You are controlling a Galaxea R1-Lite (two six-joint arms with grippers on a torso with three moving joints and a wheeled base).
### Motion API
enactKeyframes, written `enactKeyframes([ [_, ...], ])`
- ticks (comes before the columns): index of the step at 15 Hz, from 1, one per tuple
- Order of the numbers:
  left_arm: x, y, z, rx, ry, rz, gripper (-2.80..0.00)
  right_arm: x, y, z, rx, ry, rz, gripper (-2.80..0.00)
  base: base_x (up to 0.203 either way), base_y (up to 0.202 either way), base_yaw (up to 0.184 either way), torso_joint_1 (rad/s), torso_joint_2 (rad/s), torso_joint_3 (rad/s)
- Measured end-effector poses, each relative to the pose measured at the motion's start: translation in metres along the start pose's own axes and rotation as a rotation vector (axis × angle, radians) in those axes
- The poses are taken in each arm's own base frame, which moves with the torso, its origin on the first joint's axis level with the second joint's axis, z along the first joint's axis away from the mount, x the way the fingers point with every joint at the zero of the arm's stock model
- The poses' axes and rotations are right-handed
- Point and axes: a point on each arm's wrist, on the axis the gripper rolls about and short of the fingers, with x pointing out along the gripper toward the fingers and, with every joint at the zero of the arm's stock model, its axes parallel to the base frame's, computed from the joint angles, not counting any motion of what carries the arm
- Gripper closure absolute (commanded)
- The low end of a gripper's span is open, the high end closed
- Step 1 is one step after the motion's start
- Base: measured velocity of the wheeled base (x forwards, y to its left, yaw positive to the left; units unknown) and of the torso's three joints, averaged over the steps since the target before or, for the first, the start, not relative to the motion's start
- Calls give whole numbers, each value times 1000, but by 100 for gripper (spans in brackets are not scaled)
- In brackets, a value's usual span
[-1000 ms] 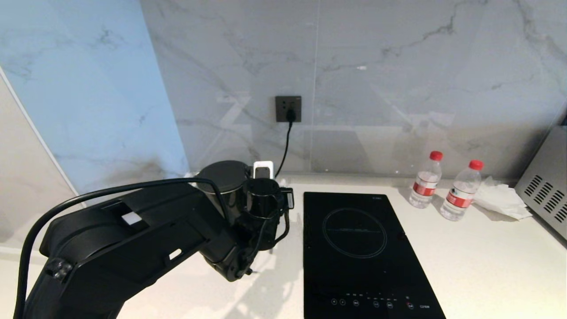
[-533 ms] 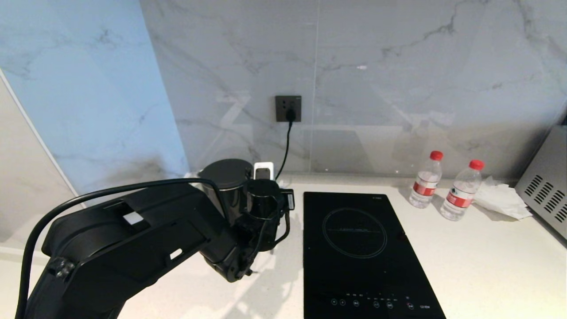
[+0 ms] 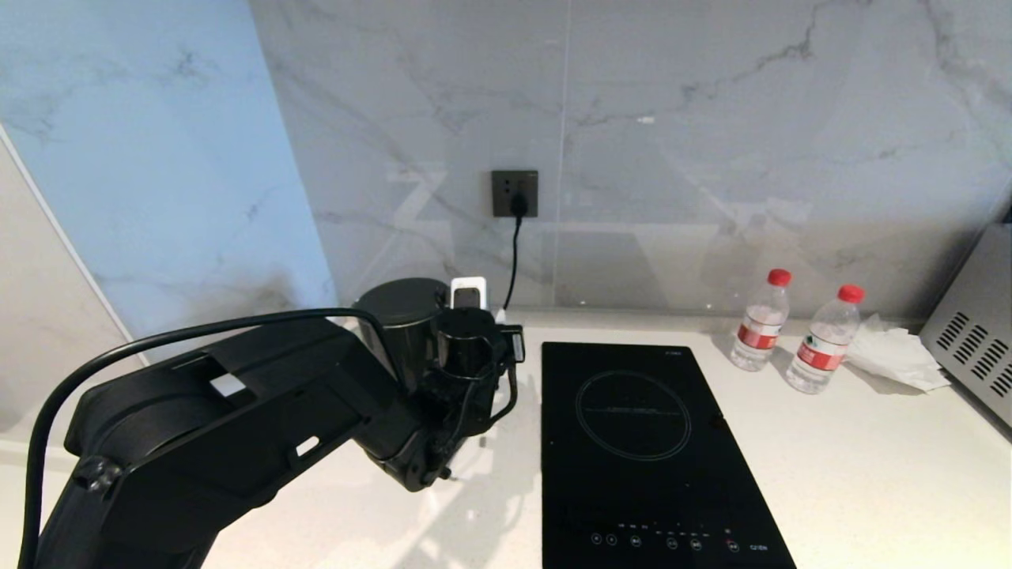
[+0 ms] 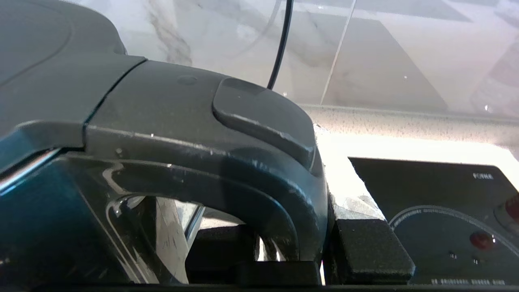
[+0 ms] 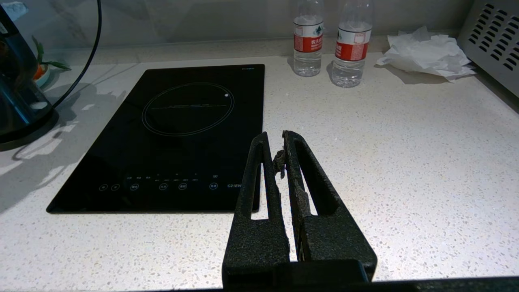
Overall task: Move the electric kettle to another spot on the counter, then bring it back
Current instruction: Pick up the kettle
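The electric kettle stands at the back left of the white speckled desk, close to the marble wall and left of the black induction hob. I have my left arm reaching in from the lower left of the head view, and its left tool is at the kettle's loop handle. In the left wrist view one finger lies inside the loop and the other finger outside it, both pressed to the handle's vertical bar, so I read the tool as clenched on the handle. Whether the kettle's foot rests on its base I cannot tell; the arm covers it. A black cord runs from the wall socket down behind the kettle. My right tool is parked high over the front of the desk, just beside the hob's near right corner, its two fingers closed together on nothing. Two water bottles with red caps stand at the back right, with a crumpled white tissue just beside them and a grey vented appliance at the right edge.
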Motion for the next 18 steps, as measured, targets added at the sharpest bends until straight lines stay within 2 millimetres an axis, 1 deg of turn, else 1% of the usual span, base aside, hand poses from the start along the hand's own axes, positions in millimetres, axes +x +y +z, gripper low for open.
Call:
enactKeyframes([
  [8,7,2,5,4,-4,12,0,0,0,0,0,0,0,0,0,0,0,0,0,0],
  [11,10,2,12,-2,-16,16,0,0,0,0,0,0,0,0,0,0,0,0,0,0],
  [15,9,2,25,-16,-41,15,0,0,0,0,0,0,0,0,0,0,0,0,0,0],
  [18,10,6,32,-23,-54,24,0,0,0,0,0,0,0,0,0,0,0,0,0,0],
])
